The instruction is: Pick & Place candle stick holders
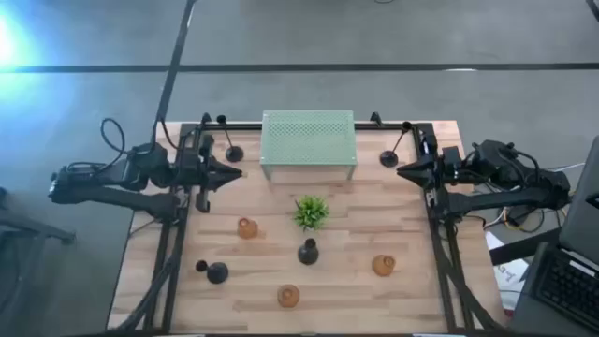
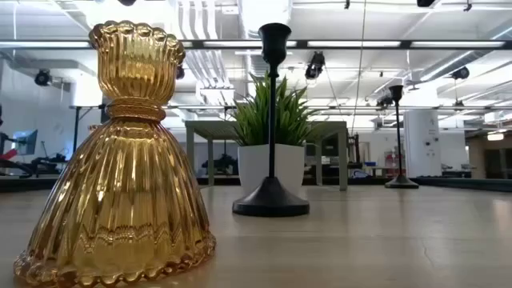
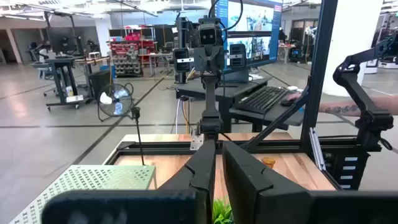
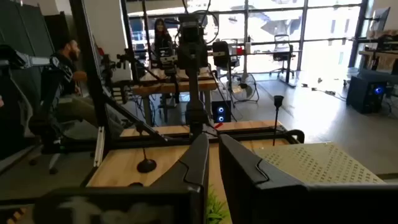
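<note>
From above, my left gripper (image 1: 239, 172) and right gripper (image 1: 401, 170) wait at the far table edges, holding nothing; seven candle stick holders (image 1: 308, 251) stand scattered, so I'd descend straight over one stem. At table level, every holder stands upright, long axis vertical. Both wrist views show my fingers (image 3: 200, 167) nearly closed, empty.

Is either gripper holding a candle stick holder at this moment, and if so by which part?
Nothing is held. The left gripper and right gripper wait at the table's sides, jaws nearly closed with nothing between them.
</note>
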{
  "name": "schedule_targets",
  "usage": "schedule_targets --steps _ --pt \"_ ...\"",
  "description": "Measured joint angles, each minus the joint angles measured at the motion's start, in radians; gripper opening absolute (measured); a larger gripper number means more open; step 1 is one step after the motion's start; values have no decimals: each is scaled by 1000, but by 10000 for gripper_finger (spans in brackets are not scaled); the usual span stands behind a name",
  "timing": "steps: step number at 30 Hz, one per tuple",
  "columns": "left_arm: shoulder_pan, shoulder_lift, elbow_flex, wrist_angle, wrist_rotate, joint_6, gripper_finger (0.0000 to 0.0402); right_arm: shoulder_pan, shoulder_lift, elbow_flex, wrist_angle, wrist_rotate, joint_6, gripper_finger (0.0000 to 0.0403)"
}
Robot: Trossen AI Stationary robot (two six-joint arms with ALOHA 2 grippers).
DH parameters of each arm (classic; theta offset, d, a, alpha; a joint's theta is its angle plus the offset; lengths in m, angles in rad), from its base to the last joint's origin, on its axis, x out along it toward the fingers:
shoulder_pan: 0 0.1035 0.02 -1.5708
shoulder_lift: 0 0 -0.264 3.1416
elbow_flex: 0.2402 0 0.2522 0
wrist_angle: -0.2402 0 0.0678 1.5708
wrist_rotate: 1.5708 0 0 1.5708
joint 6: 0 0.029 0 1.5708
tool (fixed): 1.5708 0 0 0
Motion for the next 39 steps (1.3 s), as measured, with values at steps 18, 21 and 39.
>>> schedule_targets --steps 18,21,39 --pt "0 21 0 39 0 -45 37 0 0 0 0 0 0 34" --pt "0 28 0 73 0 13 37 0 0 0 0 0 0 34" --pt "0 29 0 86 0 38 37 0 60 16 214 -1 -6 34"
